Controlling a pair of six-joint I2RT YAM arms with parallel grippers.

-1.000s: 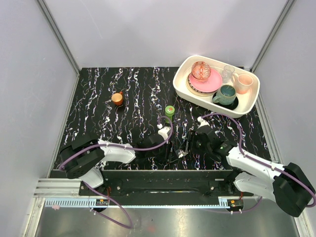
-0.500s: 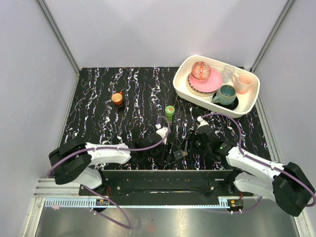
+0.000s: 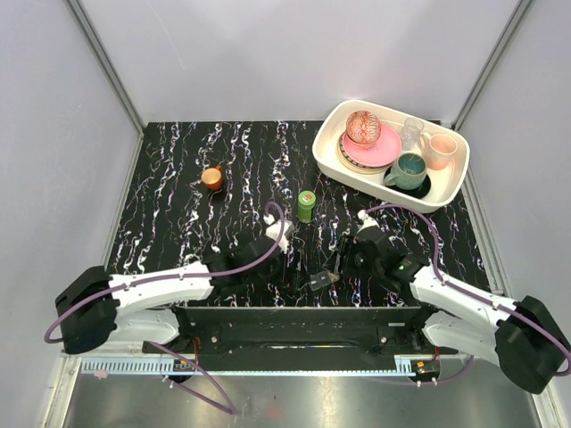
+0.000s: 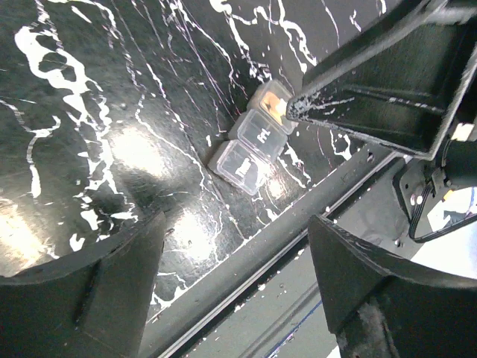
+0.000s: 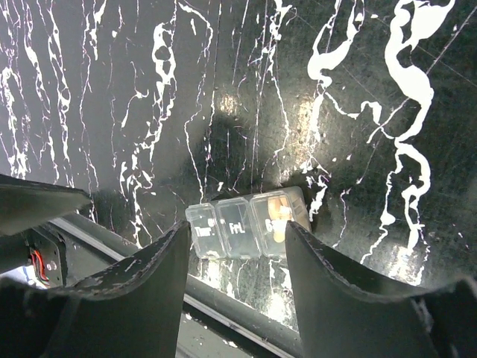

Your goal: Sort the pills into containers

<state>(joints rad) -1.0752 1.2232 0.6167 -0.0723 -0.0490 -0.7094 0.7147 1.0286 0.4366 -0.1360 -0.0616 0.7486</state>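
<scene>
the black, white-veined marble counter (image 3: 178, 169) carries everything. the left end effector (image 4: 237, 220) stands spread and empty, with the small translucent three-compartment pill box (image 4: 252, 143) ahead of it and apart, so it is probably free to fetch pills. the right end effector (image 5: 237, 227), also spread and pinching nothing, hangs just above that box, likely to steady it. a tan pill (image 5: 279, 218) lies in the end compartment.
</scene>
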